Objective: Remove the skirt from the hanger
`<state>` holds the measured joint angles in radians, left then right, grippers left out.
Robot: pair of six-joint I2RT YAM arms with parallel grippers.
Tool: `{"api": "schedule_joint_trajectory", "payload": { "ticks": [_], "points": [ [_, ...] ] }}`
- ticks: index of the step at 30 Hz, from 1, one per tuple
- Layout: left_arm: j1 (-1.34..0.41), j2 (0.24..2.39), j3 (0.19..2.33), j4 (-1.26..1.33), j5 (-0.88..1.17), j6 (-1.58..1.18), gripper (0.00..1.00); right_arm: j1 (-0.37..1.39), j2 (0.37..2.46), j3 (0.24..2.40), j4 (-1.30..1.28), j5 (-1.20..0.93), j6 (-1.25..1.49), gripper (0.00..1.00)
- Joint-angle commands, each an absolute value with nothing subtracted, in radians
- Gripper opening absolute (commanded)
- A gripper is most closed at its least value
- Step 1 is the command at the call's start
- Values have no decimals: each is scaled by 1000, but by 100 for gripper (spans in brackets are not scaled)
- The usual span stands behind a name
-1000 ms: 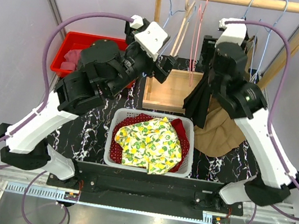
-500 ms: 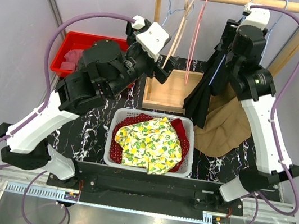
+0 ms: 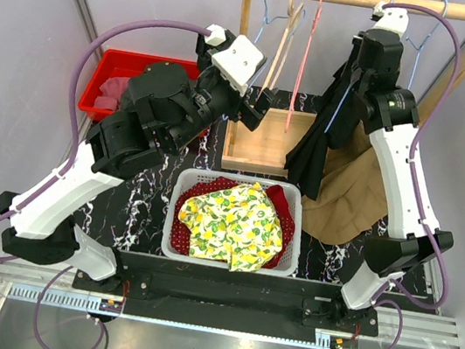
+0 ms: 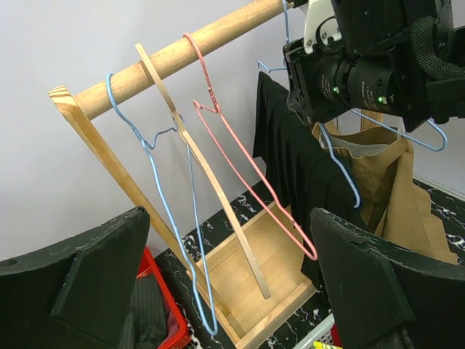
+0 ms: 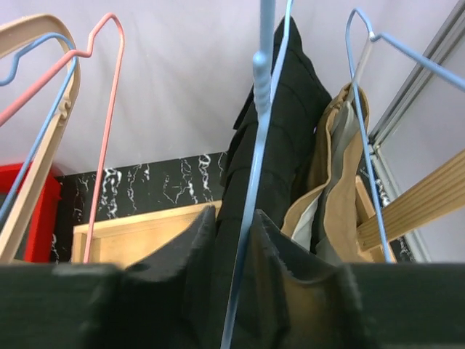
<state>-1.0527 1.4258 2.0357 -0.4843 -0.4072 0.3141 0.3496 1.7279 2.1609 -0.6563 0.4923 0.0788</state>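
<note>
Skirt (image 3: 314, 148) black on a light-blue wire hanger (image 5: 259, 73), adjacent garment (image 3: 358, 194) tan, spare hanger (image 4: 311, 252) pink, basket (image 3: 215, 174) white holding yellow lemon-print cloth (image 3: 229, 221) over red fabric (image 3: 285, 202), bin (image 3: 118, 59) red, bench (image 3: 144, 205) black with white marble veining.

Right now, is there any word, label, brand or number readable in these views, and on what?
No text can be read in any view.
Right arm: two green lights, no legible marking.
Cloth in the basket: lemon print, no words.
Rail at the near edge: fine tick marks, too small to read.
Skirt and hangers: no tags visible.
</note>
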Motion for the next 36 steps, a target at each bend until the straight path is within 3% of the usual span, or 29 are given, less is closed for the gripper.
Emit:
{"api": "schedule_joint_trajectory", "payload": {
  "ticks": [1, 6, 7, 19, 32, 36],
  "points": [
    [-1049, 1394, 2039, -453, -411, 322, 99, 344, 1733, 2213, -652, 453, 89, 24],
    [-1045, 1382, 2020, -449, -416, 322, 99, 344, 1710, 2224, -632, 416, 78, 1],
    [-1043, 1381, 2014, -451, -417, 321, 99, 344, 1704, 2229, -621, 407, 77, 0],
    [-1023, 1365, 1980, -454, -413, 313, 99, 344, 1592, 2375, -604, 307, 25, 0],
    [-1058, 1454, 1965, -485, -266, 288, 99, 345, 1178, 2132, -773, 40, 156, 0],
    [-1077, 1555, 2095, -485, -235, 256, 99, 345, 1082, 2094, -798, -75, 182, 0]
  ]
}}
